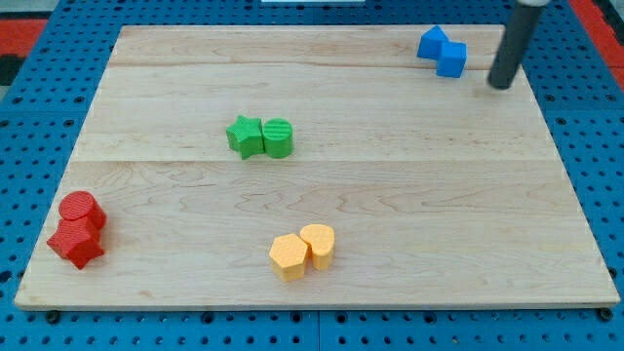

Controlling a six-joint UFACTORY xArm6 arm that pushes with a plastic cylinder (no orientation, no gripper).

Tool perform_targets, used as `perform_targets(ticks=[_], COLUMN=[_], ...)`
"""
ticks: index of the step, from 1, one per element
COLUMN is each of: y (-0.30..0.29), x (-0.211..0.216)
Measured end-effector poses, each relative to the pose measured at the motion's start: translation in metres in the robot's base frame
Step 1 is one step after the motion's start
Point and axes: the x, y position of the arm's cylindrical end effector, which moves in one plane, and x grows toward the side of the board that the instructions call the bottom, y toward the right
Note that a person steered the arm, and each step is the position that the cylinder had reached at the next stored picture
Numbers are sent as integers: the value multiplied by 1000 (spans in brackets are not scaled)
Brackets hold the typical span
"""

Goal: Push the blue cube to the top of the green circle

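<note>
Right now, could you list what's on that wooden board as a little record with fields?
my tip: view's top right, just right of the blue blocks, not touching
blue cube: top right, against another blue block
green circle: centre, touching green star
red blocks: bottom left
yellow blocks: bottom centre
board: wooden

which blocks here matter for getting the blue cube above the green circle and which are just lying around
In the job:
blue cube, top right
green circle, mid-board
my tip, just right of the blue cube, apart from it

Lying about:
other blue block
green star
two red blocks
two yellow blocks
</note>
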Motion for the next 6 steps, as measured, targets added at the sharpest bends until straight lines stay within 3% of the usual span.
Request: perform_targets(ticks=[1,3,5,6], y=[34,-131,-276,-286], x=[-45,-24,-34,-9])
